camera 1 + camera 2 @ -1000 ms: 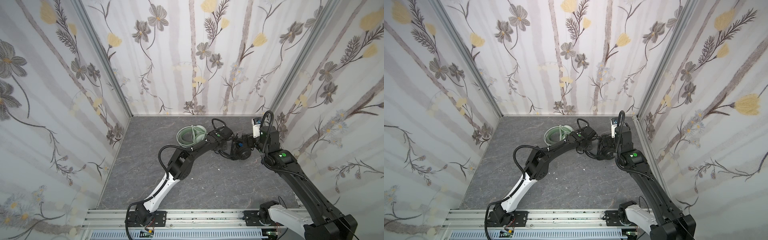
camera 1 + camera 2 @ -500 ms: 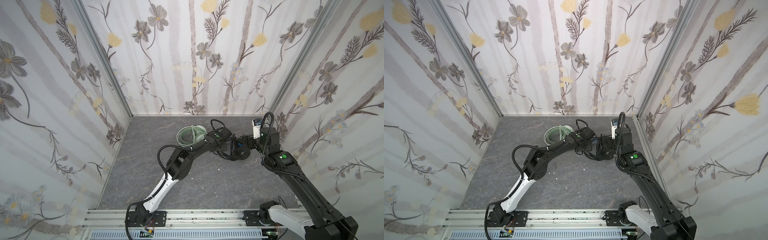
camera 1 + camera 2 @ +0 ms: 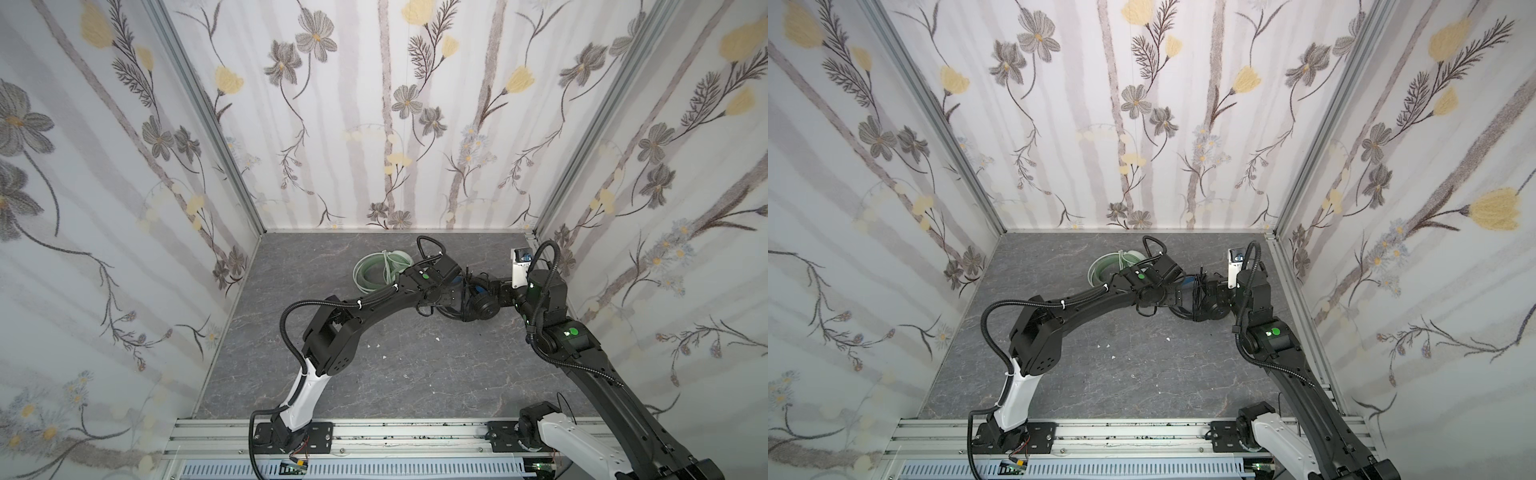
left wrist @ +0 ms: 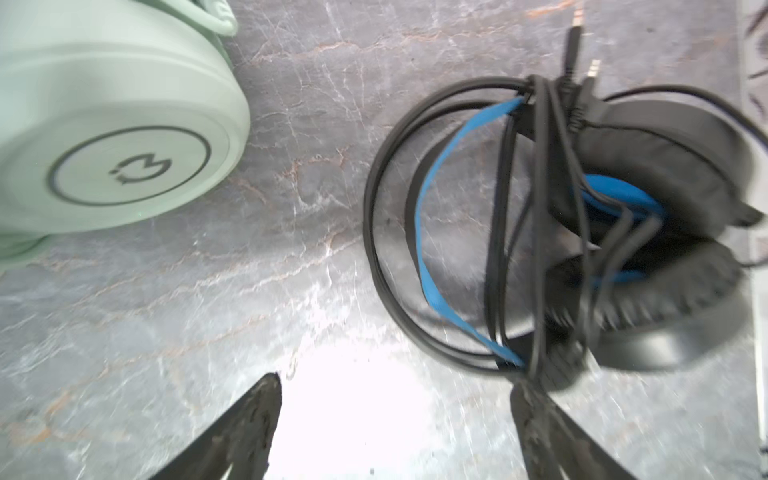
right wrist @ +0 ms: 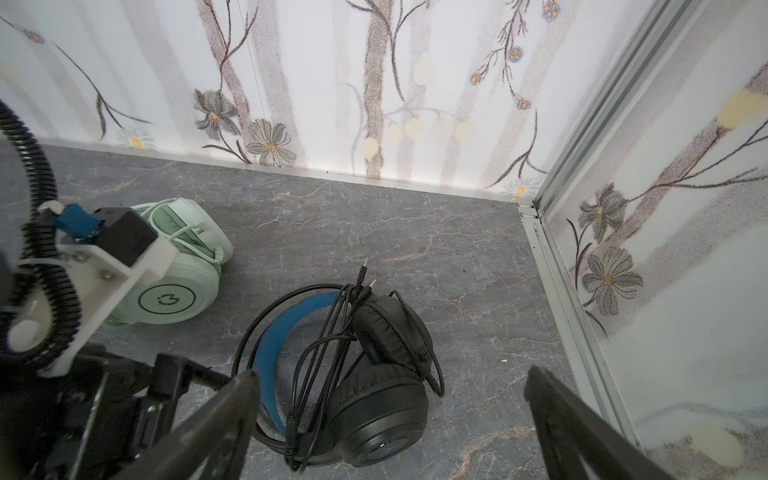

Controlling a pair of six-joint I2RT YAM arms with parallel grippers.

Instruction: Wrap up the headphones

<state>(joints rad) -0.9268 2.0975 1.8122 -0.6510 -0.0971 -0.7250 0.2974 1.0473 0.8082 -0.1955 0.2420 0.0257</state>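
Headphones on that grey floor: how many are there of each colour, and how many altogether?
Mint-green headphones, with a pale cable: 1
Black headphones, with a blue inner band and a black cable: 1
Total: 2

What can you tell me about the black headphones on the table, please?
The black headphones lie on their side on the grey table, toward the right wall. Two padded cups sit folded together; the band has a blue inner strap. The black cable is wound across the band, its two plugs poking out. Nothing grips them.
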